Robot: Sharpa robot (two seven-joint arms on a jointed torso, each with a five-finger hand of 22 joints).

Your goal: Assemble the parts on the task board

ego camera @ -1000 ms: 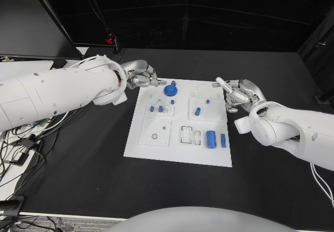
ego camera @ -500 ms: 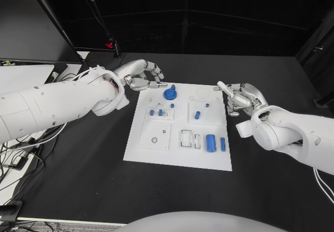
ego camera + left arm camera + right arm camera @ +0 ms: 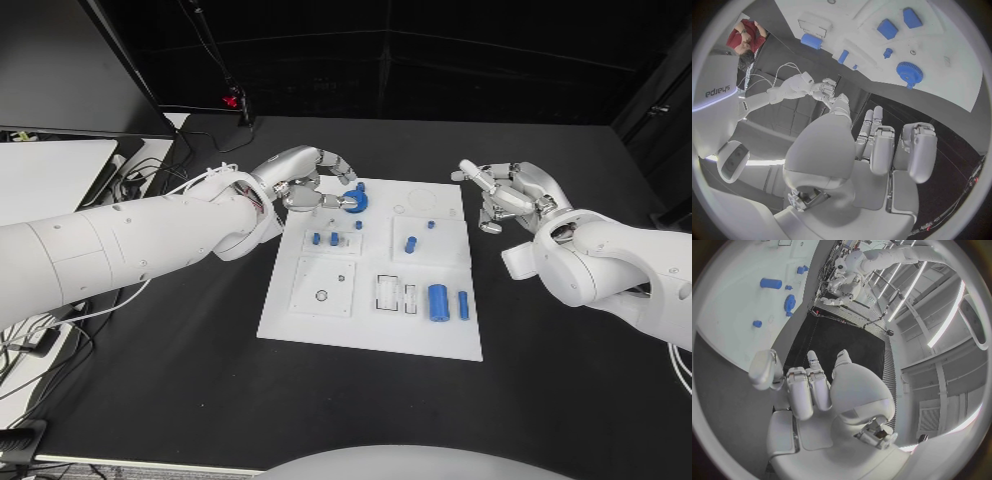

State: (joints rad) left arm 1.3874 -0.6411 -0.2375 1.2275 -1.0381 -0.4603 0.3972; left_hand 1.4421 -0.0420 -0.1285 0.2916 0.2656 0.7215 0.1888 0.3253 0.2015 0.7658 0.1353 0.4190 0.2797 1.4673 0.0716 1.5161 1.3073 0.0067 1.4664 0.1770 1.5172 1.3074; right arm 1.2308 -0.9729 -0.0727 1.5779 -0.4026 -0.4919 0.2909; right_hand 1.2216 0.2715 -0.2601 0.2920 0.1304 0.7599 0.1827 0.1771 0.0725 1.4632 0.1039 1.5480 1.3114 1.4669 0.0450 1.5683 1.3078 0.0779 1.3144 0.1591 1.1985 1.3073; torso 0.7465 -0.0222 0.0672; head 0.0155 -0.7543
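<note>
While the task board (image 3: 372, 330) lies mid-table, the left hand (image 3: 310, 182) hovers at its 11 o'clock corner, fingers curled loosely and apart, gripping nothing, fingertips just beside the blue gear (image 3: 352, 201); contact can't be confirmed. Right hand (image 3: 508, 196) sits off the board's 2 o'clock edge, fingers part-curled, empty, clear of the parts. Blue cylinder (image 3: 437, 299) and slimmer blue peg (image 3: 463, 305) lie at the board's 5 o'clock; small blue pegs (image 3: 333, 238) stand near centre-left. Versus half a second ago: left hand has moved in from outside the board edge toward the gear; right hand roughly unchanged; parts unmoved.
</note>
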